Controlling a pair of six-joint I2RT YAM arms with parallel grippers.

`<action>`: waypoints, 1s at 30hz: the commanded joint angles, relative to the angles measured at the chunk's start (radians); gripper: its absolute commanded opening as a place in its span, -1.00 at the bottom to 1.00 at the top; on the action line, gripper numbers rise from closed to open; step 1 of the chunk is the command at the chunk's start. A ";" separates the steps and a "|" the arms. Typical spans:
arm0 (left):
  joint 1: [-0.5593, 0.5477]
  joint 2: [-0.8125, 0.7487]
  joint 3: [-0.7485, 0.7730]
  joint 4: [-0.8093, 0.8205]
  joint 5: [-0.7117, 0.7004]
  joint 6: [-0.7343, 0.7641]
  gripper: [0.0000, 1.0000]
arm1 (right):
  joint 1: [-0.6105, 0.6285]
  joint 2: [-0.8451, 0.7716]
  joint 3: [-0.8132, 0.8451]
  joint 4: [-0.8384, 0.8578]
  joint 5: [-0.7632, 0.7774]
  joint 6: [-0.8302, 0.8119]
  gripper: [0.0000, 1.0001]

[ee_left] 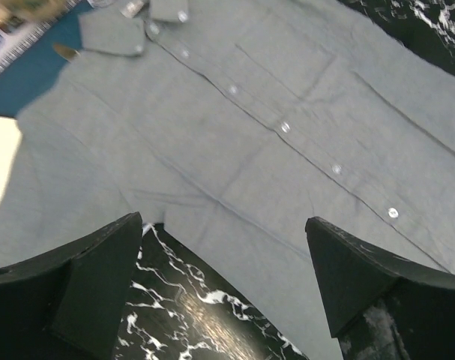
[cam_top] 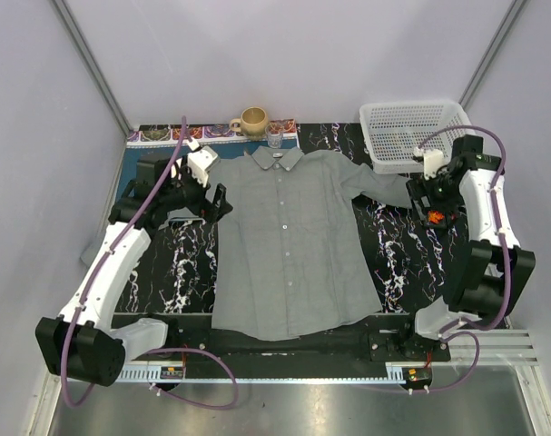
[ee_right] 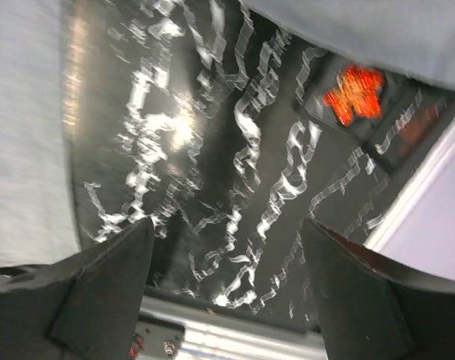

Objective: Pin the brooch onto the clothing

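Jaws on both of the two arms stand wide apart with nothing between them. On the left, the left arm point(cam_top: 112, 263) holds its jaws well above the left edge of the shirt. In its wrist view both dark fingers point(ee_left: 85, 285) frame bare black marbled bench point(cam_top: 180, 263) and grey cloth, touching neither.

One shirt point(cam_top: 289, 241) lies flat and face up in the middle of the bench, collar at the far side, hem at the near side and both long sleeves spread out. Five pale buttons point(ee_left: 285, 127) show clearly down its front in the left wrist view. Those at the collar can be seen there too.

On the right, the right arm point(cam_top: 493, 236) has its jaws over the bench just past the end of the right sleeve. One brooch point(ee_right: 353, 94), orange-red, lies on the bench beyond the two fingers point(ee_right: 85, 285), apart from them and just beside the sleeve's edge, not on the cloth.

Along the far edge, left to right, sit one patterned placemat point(cam_top: 166, 133), one tan mug point(cam_top: 253, 121), one small glass point(cam_top: 275, 137) and one white basket point(cam_top: 411, 132). The basket is just beyond the right sleeve.
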 commanded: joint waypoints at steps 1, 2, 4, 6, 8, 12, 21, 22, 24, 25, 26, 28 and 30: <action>-0.006 -0.011 -0.002 0.002 0.068 -0.002 0.89 | -0.039 0.013 -0.055 0.123 0.197 0.012 0.58; -0.006 -0.004 0.000 0.003 0.074 -0.002 0.88 | -0.039 0.022 -0.077 0.171 0.232 0.017 0.53; -0.009 0.010 0.009 0.002 0.076 -0.004 0.87 | -0.039 0.039 -0.089 0.221 0.267 0.041 0.32; -0.012 0.031 0.020 0.002 0.079 -0.015 0.85 | -0.039 0.073 -0.100 0.272 0.293 0.046 0.22; -0.015 0.050 0.031 0.002 0.085 -0.024 0.84 | -0.039 0.105 -0.103 0.301 0.300 0.044 0.12; -0.024 0.068 0.046 0.003 0.085 -0.033 0.83 | -0.039 0.165 -0.080 0.315 0.293 0.063 -0.09; -0.041 0.090 0.037 0.040 0.105 -0.097 0.82 | -0.039 0.261 -0.046 0.402 0.315 0.218 -0.17; -0.043 0.091 0.035 0.046 0.108 -0.102 0.82 | -0.039 0.269 -0.043 0.410 0.318 0.222 -0.17; -0.041 0.100 0.034 0.054 0.113 -0.113 0.82 | -0.041 0.292 -0.040 0.424 0.323 0.234 -0.17; -0.041 0.102 0.032 0.061 0.119 -0.116 0.82 | -0.041 0.301 -0.037 0.424 0.327 0.239 -0.16; -0.043 0.107 0.031 0.065 0.120 -0.121 0.82 | -0.044 0.317 -0.036 0.428 0.330 0.241 -0.15; -0.043 0.111 0.024 0.078 0.125 -0.128 0.82 | -0.050 0.330 -0.034 0.436 0.329 0.245 -0.12; -0.043 0.117 0.023 0.083 0.128 -0.134 0.82 | -0.062 0.346 -0.029 0.443 0.323 0.250 -0.09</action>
